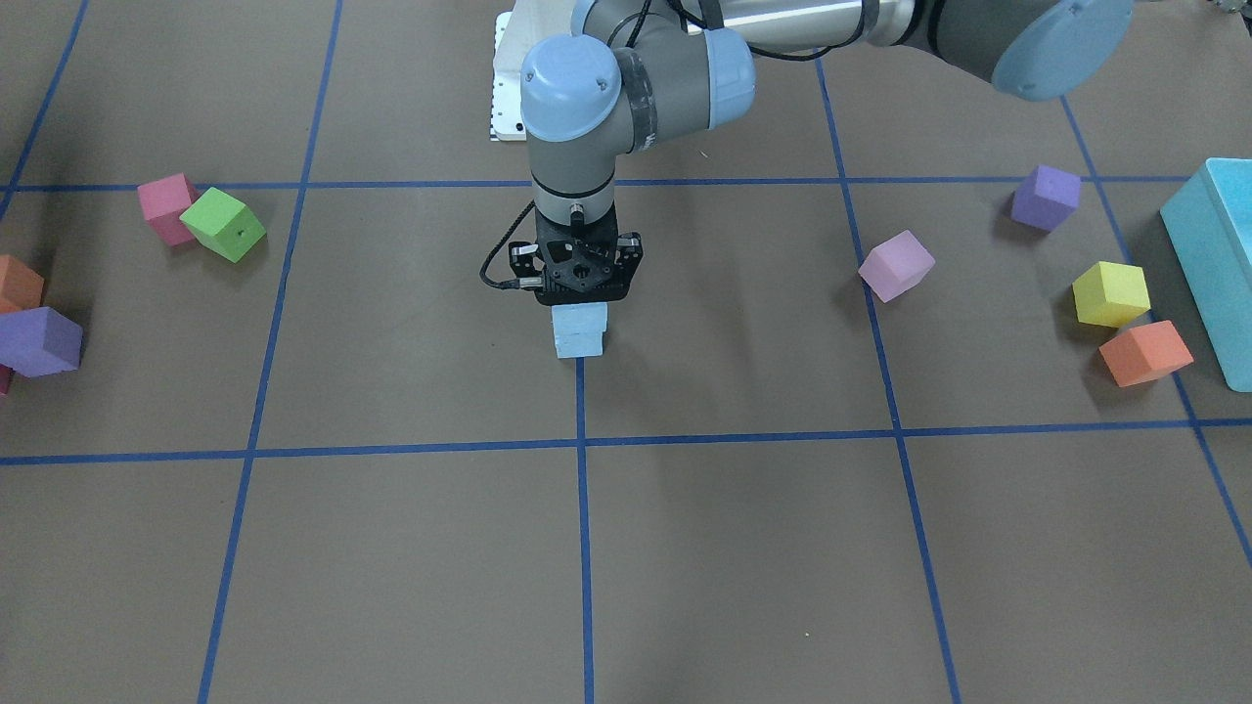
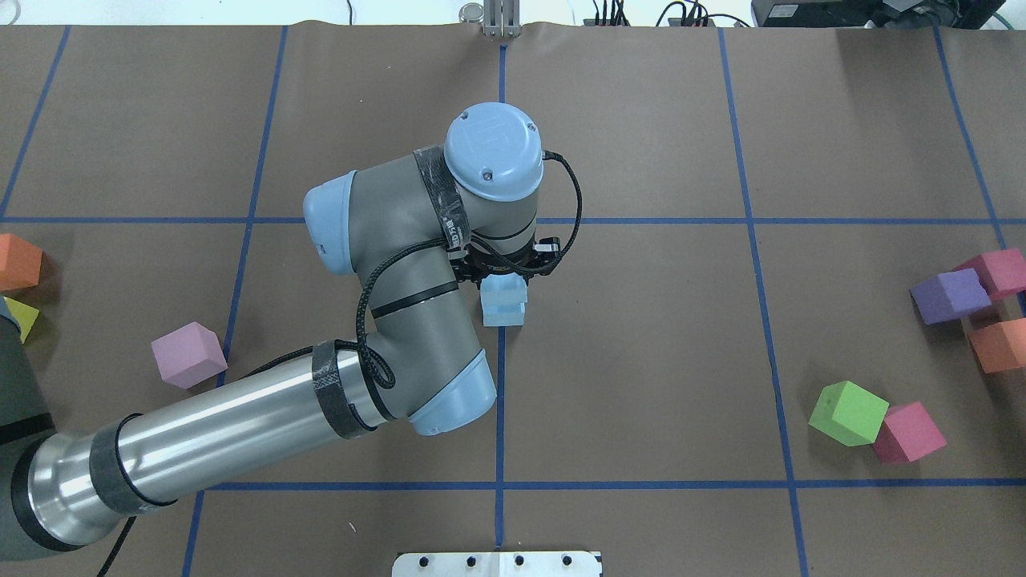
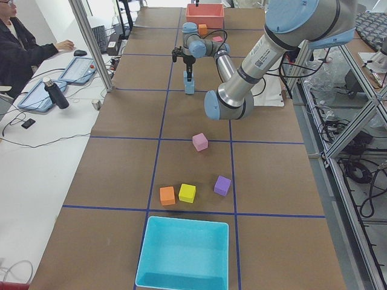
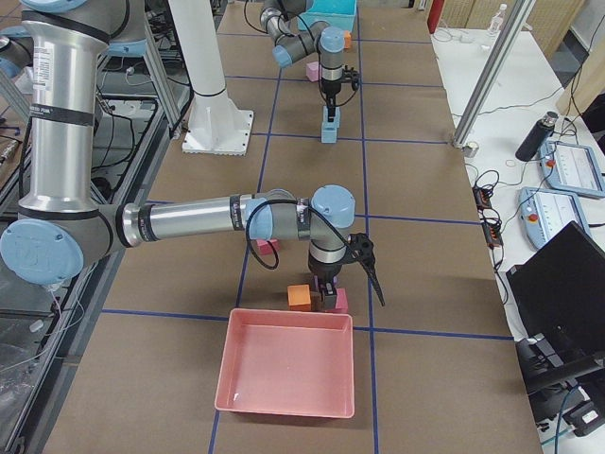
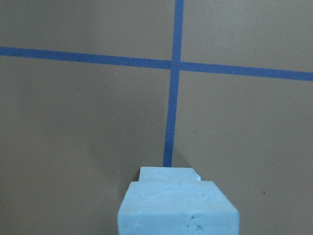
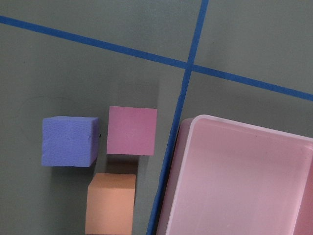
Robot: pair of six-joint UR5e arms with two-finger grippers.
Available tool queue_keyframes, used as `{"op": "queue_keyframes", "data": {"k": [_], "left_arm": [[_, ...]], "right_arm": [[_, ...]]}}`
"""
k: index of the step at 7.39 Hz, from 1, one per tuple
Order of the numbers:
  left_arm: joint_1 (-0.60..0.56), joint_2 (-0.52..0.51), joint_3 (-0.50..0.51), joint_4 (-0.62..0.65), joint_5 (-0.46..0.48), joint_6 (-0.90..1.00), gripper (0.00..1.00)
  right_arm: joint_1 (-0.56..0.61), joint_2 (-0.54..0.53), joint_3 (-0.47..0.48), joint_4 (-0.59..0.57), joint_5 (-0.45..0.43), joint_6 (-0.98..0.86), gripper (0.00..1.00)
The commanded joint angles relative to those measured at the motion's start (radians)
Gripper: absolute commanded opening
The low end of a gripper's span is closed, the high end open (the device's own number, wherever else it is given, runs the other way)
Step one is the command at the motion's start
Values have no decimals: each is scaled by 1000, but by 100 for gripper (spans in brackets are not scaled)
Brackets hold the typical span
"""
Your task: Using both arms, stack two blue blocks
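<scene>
Two pale blue blocks are stacked at the table's centre, on a blue tape line. The upper block rests on the lower block, slightly offset. My left gripper points straight down onto the stack. In the side views its fingers look narrow and closed around the upper block. The lower block peeks out behind it in the left wrist view. My right gripper hangs over cubes by the pink tray. It shows only in the exterior right view, so I cannot tell whether it is open or shut.
A pink tray with purple, pink and orange cubes beside it lies under the right wrist. A teal box and lilac, purple, yellow and orange cubes lie on my left. Green and pink cubes lie on my right.
</scene>
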Motion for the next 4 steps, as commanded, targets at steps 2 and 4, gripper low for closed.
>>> {"op": "queue_keyframes", "data": {"k": [2, 4], "left_arm": [[0, 1, 1, -8, -1, 6, 35], [0, 2, 2, -8, -1, 6, 59]], "right_arm": [[-1, 0, 0, 0, -2, 0, 100], [-1, 2, -2, 0, 0, 0, 100]]}}
